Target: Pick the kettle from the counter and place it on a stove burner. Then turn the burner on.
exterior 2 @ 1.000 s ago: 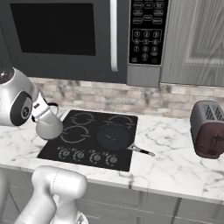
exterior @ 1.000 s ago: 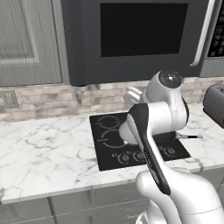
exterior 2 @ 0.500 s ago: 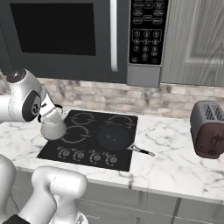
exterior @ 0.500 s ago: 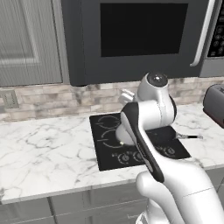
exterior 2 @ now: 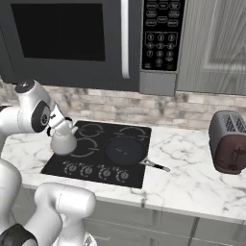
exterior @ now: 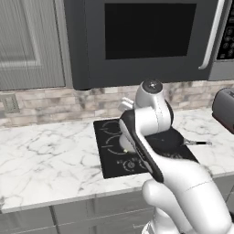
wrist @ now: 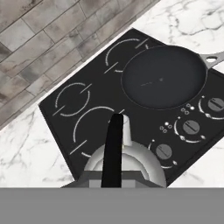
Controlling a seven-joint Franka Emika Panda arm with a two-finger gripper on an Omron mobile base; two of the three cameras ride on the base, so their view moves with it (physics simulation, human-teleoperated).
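Note:
My gripper [exterior 2: 61, 125] is shut on the thin black handle of the small pale kettle [exterior 2: 63, 141]. The kettle hangs over the left part of the black cooktop [exterior 2: 96, 166], at the large front-left stove burner [exterior 2: 88, 148]. From the hand, the kettle [wrist: 124, 162] sits at the bottom with its handle running up the middle, and it covers the near side of the stove burner [wrist: 97, 123] ring. Whether the kettle rests on the glass I cannot tell. In the left base view my own arm hides most of the kettle [exterior: 124, 145]. The white marble counter [exterior 2: 192, 185] surrounds the cooktop.
A dark frying pan [exterior 2: 126, 150] sits on the right front burner, its handle pointing right over the counter. A row of knobs [exterior 2: 98, 172] lines the cooktop's front edge. A dark toaster [exterior 2: 229, 142] stands at the far right. A microwave [exterior 2: 72, 43] hangs above.
The arm has swung and lowered the kettle a little toward the front-left burner. The grip on the handle stays shut.

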